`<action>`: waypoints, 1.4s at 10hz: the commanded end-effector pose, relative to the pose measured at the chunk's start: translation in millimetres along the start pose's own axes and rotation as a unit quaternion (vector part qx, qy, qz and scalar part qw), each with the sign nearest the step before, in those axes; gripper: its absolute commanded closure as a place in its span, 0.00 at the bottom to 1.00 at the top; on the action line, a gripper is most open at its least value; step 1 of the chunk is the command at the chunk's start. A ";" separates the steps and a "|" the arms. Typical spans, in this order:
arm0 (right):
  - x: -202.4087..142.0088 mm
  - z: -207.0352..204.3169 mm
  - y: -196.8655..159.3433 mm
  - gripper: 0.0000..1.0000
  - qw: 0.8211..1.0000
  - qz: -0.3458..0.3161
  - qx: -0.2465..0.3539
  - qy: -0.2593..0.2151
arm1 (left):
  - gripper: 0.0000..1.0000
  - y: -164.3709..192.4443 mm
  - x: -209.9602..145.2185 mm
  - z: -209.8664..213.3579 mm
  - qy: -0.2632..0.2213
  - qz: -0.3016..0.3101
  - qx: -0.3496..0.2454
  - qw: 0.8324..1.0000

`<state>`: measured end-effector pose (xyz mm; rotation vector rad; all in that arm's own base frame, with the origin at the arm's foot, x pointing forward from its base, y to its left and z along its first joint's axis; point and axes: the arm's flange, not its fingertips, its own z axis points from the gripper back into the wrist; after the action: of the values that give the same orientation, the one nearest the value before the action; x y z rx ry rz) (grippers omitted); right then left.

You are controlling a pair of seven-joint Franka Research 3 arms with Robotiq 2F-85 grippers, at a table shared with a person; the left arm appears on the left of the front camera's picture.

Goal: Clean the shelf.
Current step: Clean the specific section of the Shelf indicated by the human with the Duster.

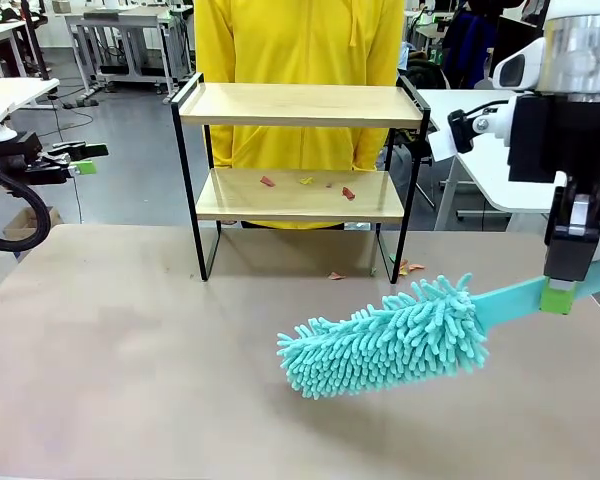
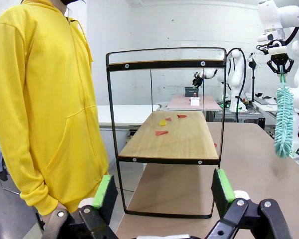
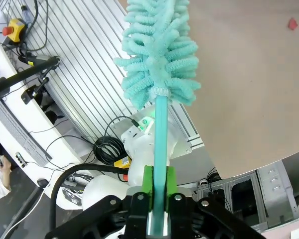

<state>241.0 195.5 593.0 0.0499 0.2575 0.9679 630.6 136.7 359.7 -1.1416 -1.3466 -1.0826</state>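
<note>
Shelf [image 1: 298,104]: a small two-tier rack of smooth, light wooden boards in a thin black metal frame with looped side rails. It stands at the far side of the matte brown tabletop [image 1: 130,350], just in front of a person in a yellow hooded top [image 1: 300,40]. Small red and yellow paper-like scraps [image 1: 348,193] lie scattered on the lower board. A few more scraps lie on the table by the shelf's right-hand legs.

A teal duster [image 1: 380,340] has a fat, shaggy head of soft chenille noodles and a flat, narrow plastic handle. The right gripper [image 1: 558,297] points straight down from a white arm that enters at the right edge. Its green pads are pressed together partway along the handle. The duster slants down and to the left from there. Its head is low over the table in front of the shelf, right of centre, and whether it touches the surface cannot be told.

The left gripper [image 2: 163,186] sits off the table's left side, held level and aimed at the shelf's end. Its jaws are spread wide, with nothing between them.
</note>
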 end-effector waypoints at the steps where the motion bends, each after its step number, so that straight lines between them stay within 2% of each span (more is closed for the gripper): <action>1: -1.0 -1.6 2.1 0.87 1.000 -0.004 0.004 -0.008 | 0.00 -1.9 3.7 -0.2 -0.001 -0.006 -0.001 1.000; 14: -1.0 -1.6 2.1 0.87 1.000 -0.004 0.004 -0.008 | 0.00 -1.9 3.7 -0.2 -0.001 -0.006 -0.001 1.000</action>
<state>241.1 195.5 592.9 0.0493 0.2576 0.9671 630.6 136.7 359.7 -1.1416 -1.3466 -1.0826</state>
